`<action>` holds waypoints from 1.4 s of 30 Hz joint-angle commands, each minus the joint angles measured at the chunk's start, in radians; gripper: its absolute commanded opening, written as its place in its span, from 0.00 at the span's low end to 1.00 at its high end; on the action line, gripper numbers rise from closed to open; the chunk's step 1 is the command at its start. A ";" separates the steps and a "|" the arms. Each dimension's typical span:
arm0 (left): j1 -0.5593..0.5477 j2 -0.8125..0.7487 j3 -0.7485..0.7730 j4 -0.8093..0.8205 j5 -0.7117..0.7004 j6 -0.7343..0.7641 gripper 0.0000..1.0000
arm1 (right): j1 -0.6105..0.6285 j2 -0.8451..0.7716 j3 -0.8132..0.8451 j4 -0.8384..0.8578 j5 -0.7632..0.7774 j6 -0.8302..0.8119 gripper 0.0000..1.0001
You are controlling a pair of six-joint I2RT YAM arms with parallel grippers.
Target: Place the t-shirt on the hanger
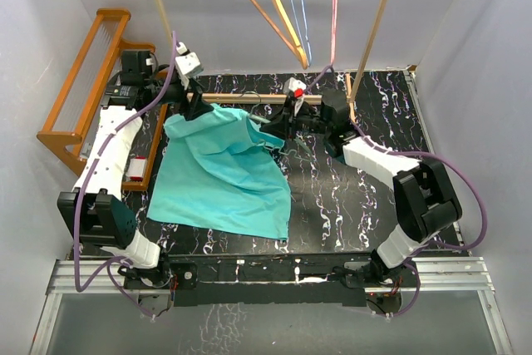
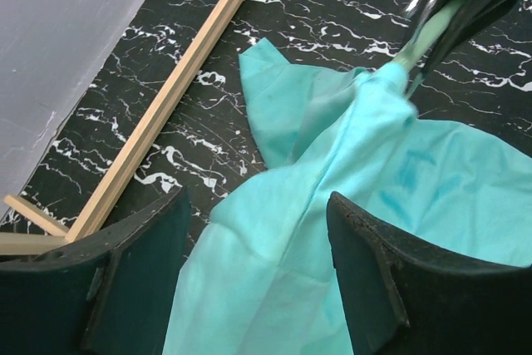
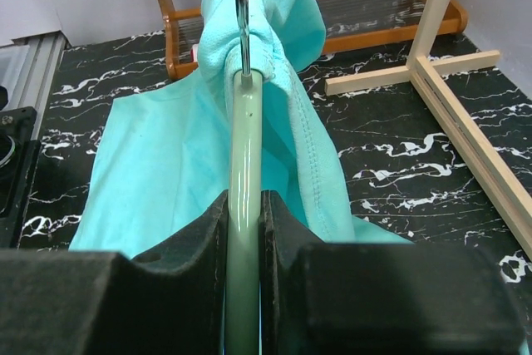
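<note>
The right gripper [image 3: 243,205] was clamped tight on a bar of the hanger [image 3: 246,135], apparently to hold it steady above the table [image 1: 357,197] while the t-shirt [image 3: 158,155] hung bunched over its far end and trailed down onto the tabletop. The left gripper [image 2: 258,230] stood wide, the cloth running loose between its jaws, probably poised to draw it along the frame. No container was in play; the orange wooden hanger [image 1: 270,6] merely hung overhead.
</note>
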 commanded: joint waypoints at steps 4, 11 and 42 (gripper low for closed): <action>0.056 -0.035 -0.010 -0.014 0.069 0.043 0.58 | -0.042 -0.092 -0.038 0.200 -0.035 0.067 0.08; 0.056 -0.044 -0.012 -0.082 0.116 0.117 0.40 | -0.056 -0.097 -0.041 0.213 -0.049 0.079 0.08; 0.054 -0.002 -0.029 -0.049 0.214 0.146 0.00 | -0.066 -0.104 -0.049 0.199 -0.079 0.085 0.08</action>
